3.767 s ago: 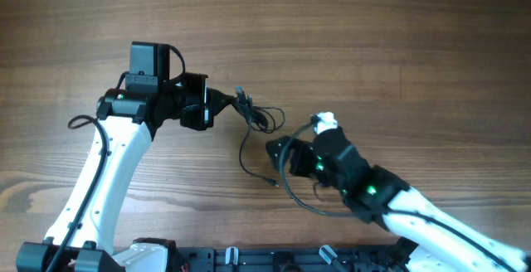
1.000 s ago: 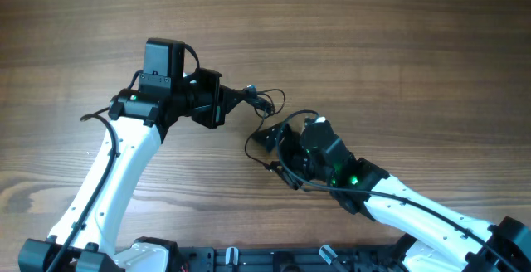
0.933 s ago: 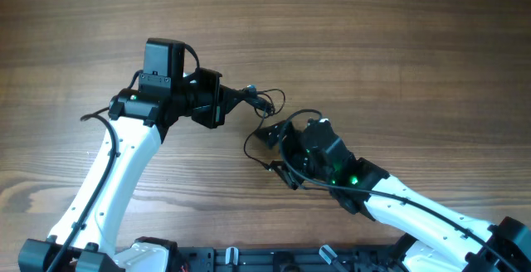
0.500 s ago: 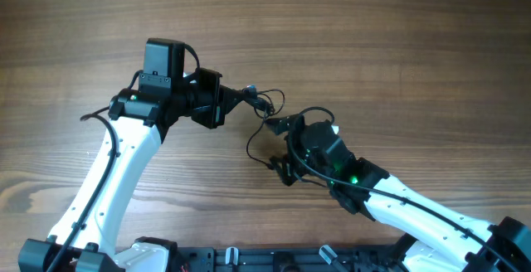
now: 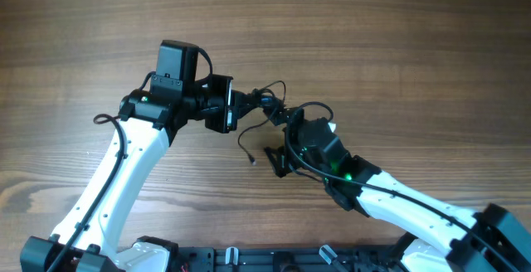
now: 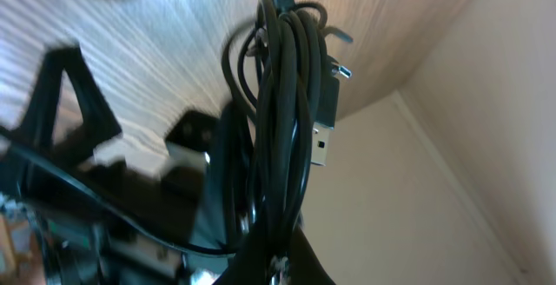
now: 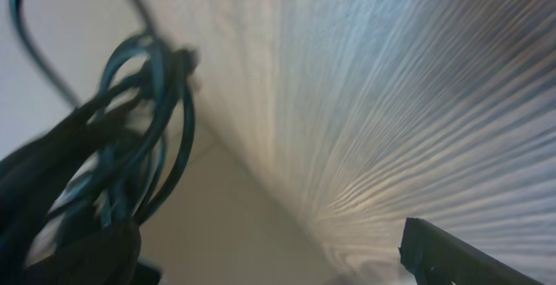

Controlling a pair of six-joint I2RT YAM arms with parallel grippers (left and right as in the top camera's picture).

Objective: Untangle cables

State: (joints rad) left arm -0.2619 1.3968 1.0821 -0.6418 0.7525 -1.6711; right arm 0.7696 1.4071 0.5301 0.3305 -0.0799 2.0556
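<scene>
The cables are a small bunch of thin black cords held above the wooden table. My left gripper is shut on the bunch. In the left wrist view the cables run up from the gripper as a tight bundle with a USB plug on its right side. One loose strand hangs down from the bunch to a small plug end. My right gripper stands open just right of and below the bunch, empty. In its wrist view the cables hang at the left, beside the left finger.
The left arm reaches in from the lower left and the right arm from the lower right. Their thicker fixed wires loop beside them. A black rail runs along the table's near edge.
My left gripper has carried the cable bunch a little to the right. The right gripper has moved up and left, closer to the bunch, and stayed open.
</scene>
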